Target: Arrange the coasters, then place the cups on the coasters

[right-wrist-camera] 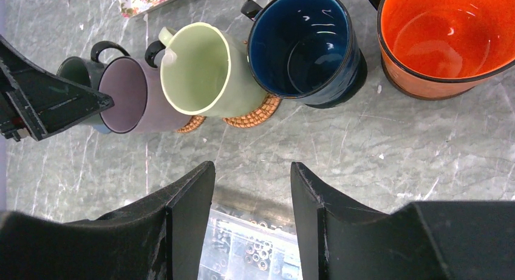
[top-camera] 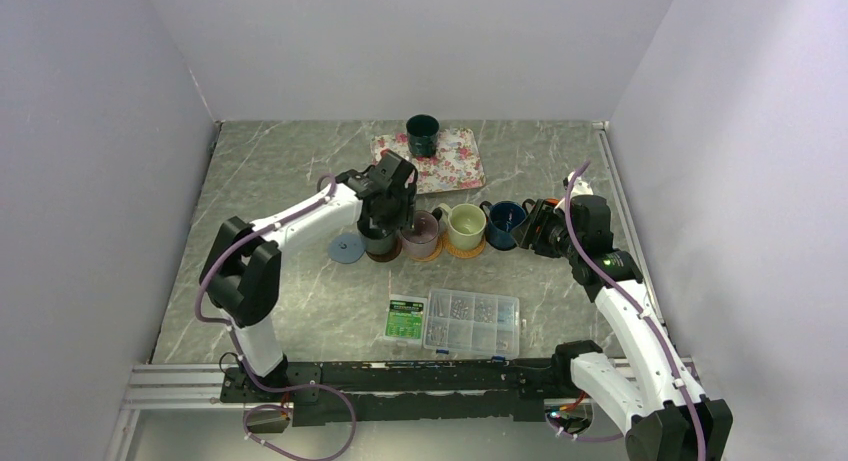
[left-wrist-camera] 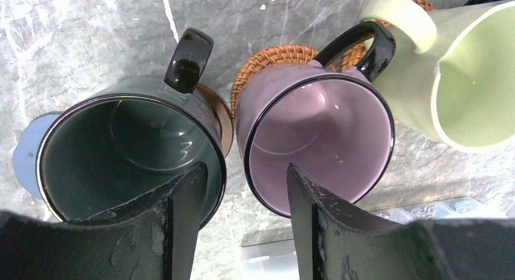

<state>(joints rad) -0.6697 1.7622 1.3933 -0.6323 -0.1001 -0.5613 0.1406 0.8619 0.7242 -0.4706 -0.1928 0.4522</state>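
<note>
My left gripper (left-wrist-camera: 243, 183) is open above two cups. One finger hangs over the inside of the dark grey-green cup (left-wrist-camera: 127, 152), the other over the mauve cup's (left-wrist-camera: 316, 140) rim. The grey-green cup stands on a dark brown coaster (left-wrist-camera: 221, 116), the mauve one on a woven coaster (left-wrist-camera: 267, 58). A light blue coaster (top-camera: 347, 248) lies bare to their left. The pale green cup (right-wrist-camera: 200, 67), navy cup (right-wrist-camera: 303, 43) and orange cup (right-wrist-camera: 443, 37) continue the row. My right gripper (right-wrist-camera: 252, 170) is open and holds nothing, near the orange cup. A dark teal cup (top-camera: 422, 134) stands on the floral tray (top-camera: 455, 166).
A clear screw box (top-camera: 472, 322) and a green card (top-camera: 404, 318) lie in front of the row of cups. Walls close in the table on the left, back and right.
</note>
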